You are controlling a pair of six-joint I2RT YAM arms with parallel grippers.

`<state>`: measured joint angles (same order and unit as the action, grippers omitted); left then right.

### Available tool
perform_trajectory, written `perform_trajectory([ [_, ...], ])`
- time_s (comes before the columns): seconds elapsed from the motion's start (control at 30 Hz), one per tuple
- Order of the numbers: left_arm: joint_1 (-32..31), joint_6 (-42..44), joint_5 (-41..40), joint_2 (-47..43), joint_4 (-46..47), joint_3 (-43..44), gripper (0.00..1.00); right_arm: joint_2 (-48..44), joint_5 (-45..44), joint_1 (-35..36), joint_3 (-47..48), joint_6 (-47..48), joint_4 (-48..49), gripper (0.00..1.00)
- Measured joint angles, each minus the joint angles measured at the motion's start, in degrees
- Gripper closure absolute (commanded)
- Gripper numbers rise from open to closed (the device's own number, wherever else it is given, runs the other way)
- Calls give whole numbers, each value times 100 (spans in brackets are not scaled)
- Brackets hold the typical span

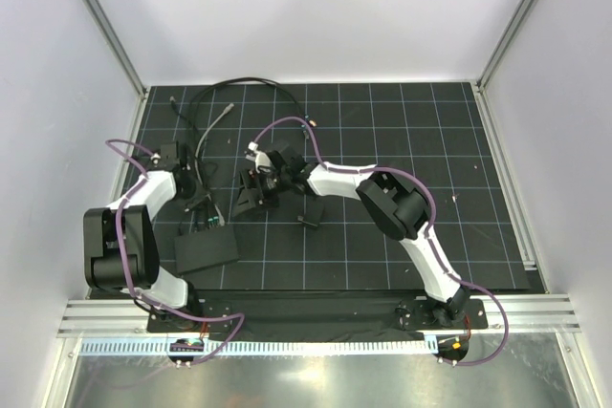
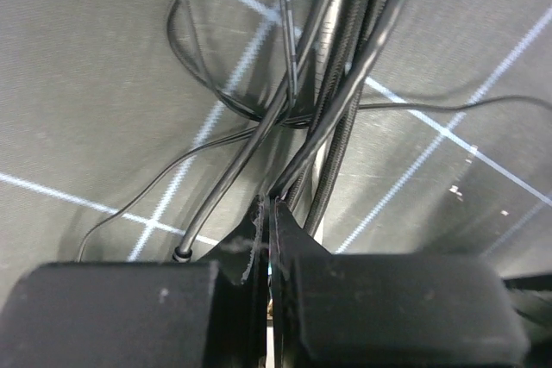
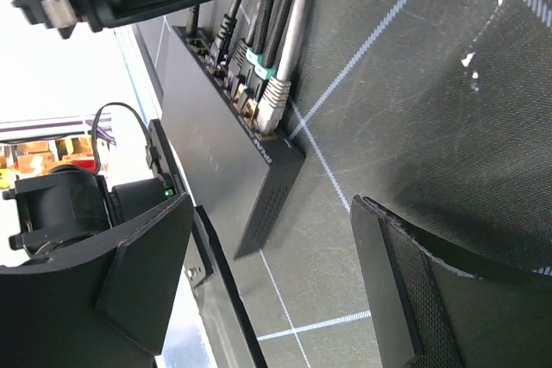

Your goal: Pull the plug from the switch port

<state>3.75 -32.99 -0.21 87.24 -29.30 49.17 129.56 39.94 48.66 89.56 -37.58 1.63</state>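
Switch port row (image 3: 231, 92) runs along one narrow edge of the flat black switch (image 1: 206, 247), which lies on the gridded black mat (image 1: 382, 246) towards the near left corner of the table, just beside the left arm's base. Several plugs sit side by side in that edge, among them a pale grey plug (image 3: 271, 102) nearest the switch's corner and a teal-collared one (image 3: 257, 63) next to it, and their cables (image 2: 336, 84) lead away in a loose tangle towards the far left of the mat. The left gripper (image 2: 267, 213) is over this bundle with its fingers pressed together; whether a strand is caught between them cannot be told. The right gripper (image 3: 272, 204) hovers near the switch's corner, fingers spread wide with nothing between them.
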Motion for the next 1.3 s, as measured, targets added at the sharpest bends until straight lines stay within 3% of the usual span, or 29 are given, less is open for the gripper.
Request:
perform_trajectory([
  [0.17, -63, 2, 442, 2, 168, -24, 99, 42, 42, 0, 0, -39, 39, 18],
  [0.27, -144, 22, 483, -7, 177, -22, 77, 42, 87, -20, 0, -101, 118, 18],
  [0.3, -157, 22, 435, -39, 155, -22, 64, 42, 107, -31, 0, -122, 140, 19],
  [0.43, -190, 7, 42, -551, -94, -22, 56, 68, 186, -90, 26, -168, 136, 26],
  [0.57, -186, -90, -201, -1408, -319, -26, 58, 291, 330, -201, 258, -186, 116, 31],
  [0.67, -188, -299, -133, -2039, -326, -205, 68, 385, 387, -251, 256, -208, 98, 32],
  [0.7, -188, -407, -66, -2251, -337, -334, 76, 400, 396, -267, 232, -240, 122, 34],
  [0.8, -192, -774, 142, -2750, -426, -863, 83, 402, 415, -262, 125, -358, 212, 38],
  [0.97, -372, -1526, 398, -3685, -828, -1840, 83, 398, 525, -146, -170, -645, 645, 39],
  [1.07, -584, -1919, 402, -4183, -1045, -1987, 79, 365, 546, 17, -343, -837, 901, 40],
  [1.3, -605, -2420, 221, -4089, -1416, -1928, 79, 20, 470, 483, -1250, -1504, 1735, 39],
])
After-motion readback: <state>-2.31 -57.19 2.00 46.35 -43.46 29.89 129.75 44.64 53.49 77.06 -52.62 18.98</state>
